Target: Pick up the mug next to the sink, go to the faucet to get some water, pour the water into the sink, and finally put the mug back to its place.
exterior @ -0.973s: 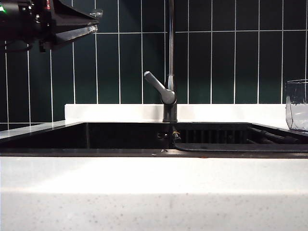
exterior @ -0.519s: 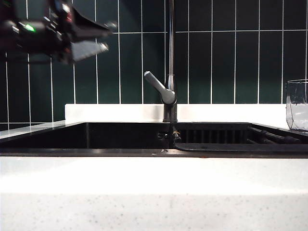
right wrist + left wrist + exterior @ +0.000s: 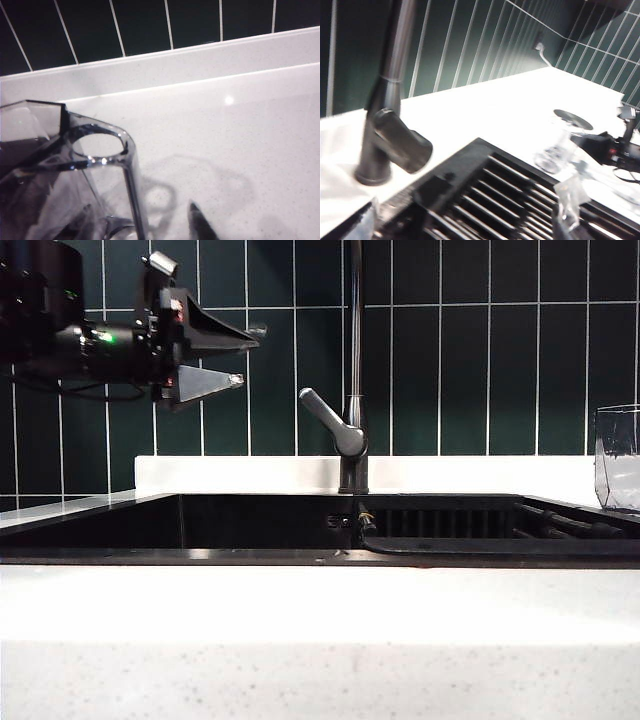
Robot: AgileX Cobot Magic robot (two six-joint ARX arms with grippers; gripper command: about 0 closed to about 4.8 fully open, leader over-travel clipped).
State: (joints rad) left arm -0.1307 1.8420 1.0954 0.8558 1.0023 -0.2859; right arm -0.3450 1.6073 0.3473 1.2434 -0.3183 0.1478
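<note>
left end effector (image 3: 240,355) moved right toward faucet (image 3: 345,435) since a second ago, fingers now spread wide, empty. right end effector (image 3: 150,220) half open, just beside mug (image 3: 75,175), not gripping. mug on tabletop (image 3: 320,620) right of sink (image 3: 260,525). pickup pending.

Dark green wall tiles (image 3: 470,360) with pale grout — below them a white speckled countertop (image 3: 320,640).

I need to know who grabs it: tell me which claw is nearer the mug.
Right. The right claw is right at the mug, one finger beside the glass. The left claw hangs open above the sink, left of the faucet, far from it.
</note>
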